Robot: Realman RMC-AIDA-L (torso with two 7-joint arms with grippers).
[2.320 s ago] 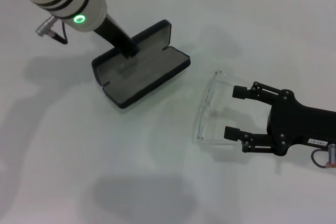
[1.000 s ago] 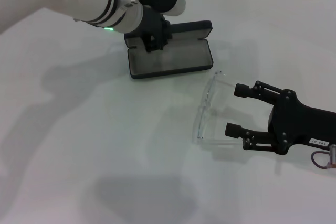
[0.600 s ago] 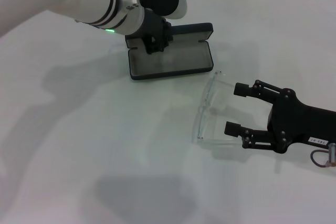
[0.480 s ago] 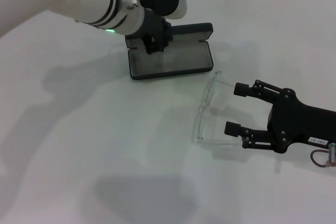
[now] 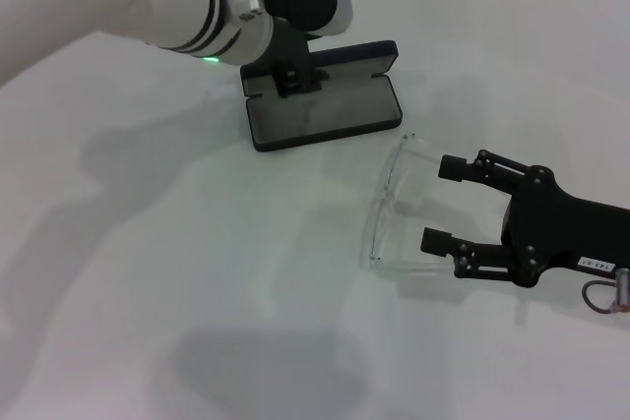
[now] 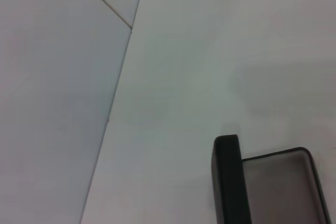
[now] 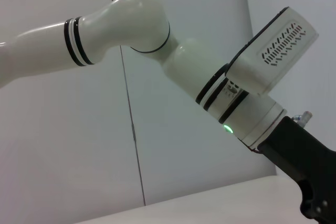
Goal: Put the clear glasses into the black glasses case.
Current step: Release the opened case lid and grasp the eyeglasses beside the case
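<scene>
Black and two-fingered, the right gripper (image 5: 440, 206) is held well above the white table (image 5: 197, 302) at the right of the head view, fingers spread wide and holding nothing. One fingertip (image 5: 450, 169) reaches toward the far temple of the clear glasses, the other toward the close temple, so the gripper appears lined up on the open side of the frame.

Lower than those fingertips lie the fully transparent, frameless wraparound plastic glasses (image 5: 386, 206), resting on the table with the curved lens turned away from the gripper and toward the middle of the table. Whether the fingertips touch the temples cannot be told.

Farther off, near the top centre, the matte black rectangular hard-shell glasses case (image 5: 330, 117) stands open, its grey lining facing up and its lid raised behind. The glasses lie near it but apart from it. The left gripper (image 5: 289, 78), on a white arm with a green light, is down at the case's back corner by the hinge; its fingers are hidden.

Judging by this layout, the case is ready and the step in hand is the left gripper letting go of it after moving it. The pickup to follow would call for closing gently on the slippery, flexible frame, lifting it level, then carrying it over the open tray.
</scene>
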